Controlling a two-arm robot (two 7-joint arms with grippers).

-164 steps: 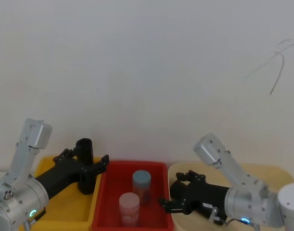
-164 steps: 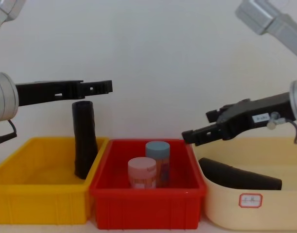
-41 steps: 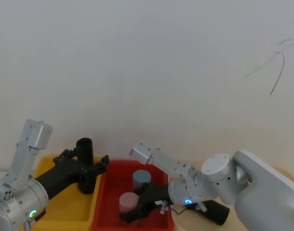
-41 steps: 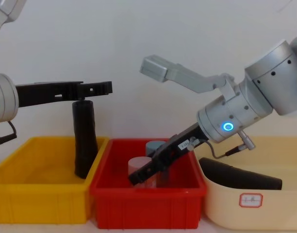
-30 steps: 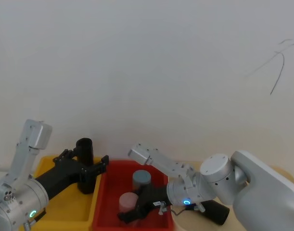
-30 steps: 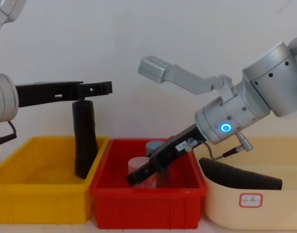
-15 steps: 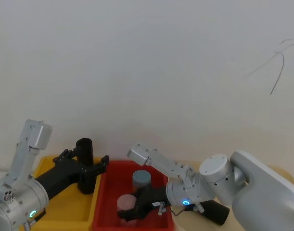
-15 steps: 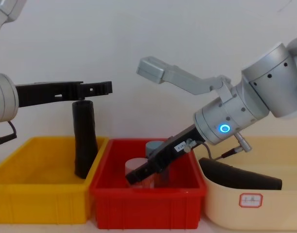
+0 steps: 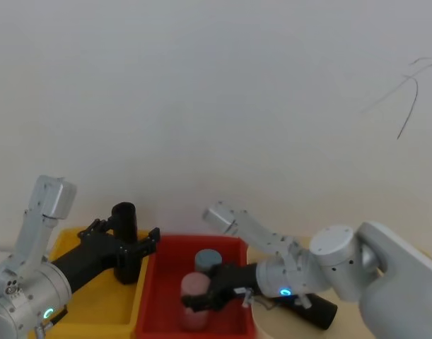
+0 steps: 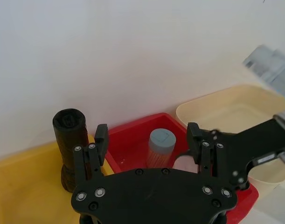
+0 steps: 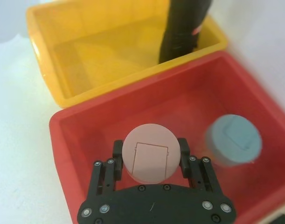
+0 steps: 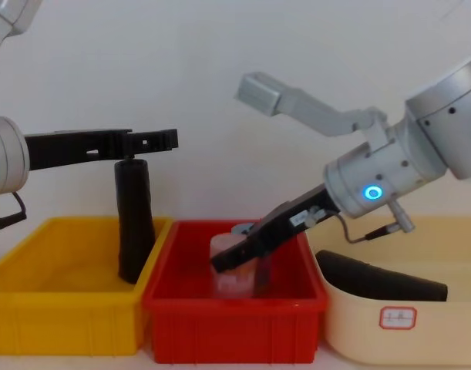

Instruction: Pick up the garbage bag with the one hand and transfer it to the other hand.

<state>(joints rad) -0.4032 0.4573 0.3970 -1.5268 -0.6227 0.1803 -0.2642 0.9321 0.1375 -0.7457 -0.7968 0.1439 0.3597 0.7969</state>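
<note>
Right gripper [image 11: 149,164]: clamped on the pink jar [image 11: 149,153], not the garbage bag [image 12: 134,220].
Left gripper [image 10: 148,140]: open, beside the bag.
Risk: jar slipping, handover stalled.

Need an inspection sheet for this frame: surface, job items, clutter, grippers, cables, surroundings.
Surface: yellow bin, red bin and cream tub side by side; the surface beneath them is barely visible.
Job's things: garbage bag upright in the yellow bin, ungripped.
Clutter: pink-lidded jar and blue-lidded jar in the red bin; second black roll lying in the cream tub.
Grippers: left gripper open, hovering level with the bag's top; right gripper in the red bin, fingers either side of the pink-lidded jar and closed on it.
Cables: thin cable looping under the right wrist.
Surroundings: plain white wall.
</note>
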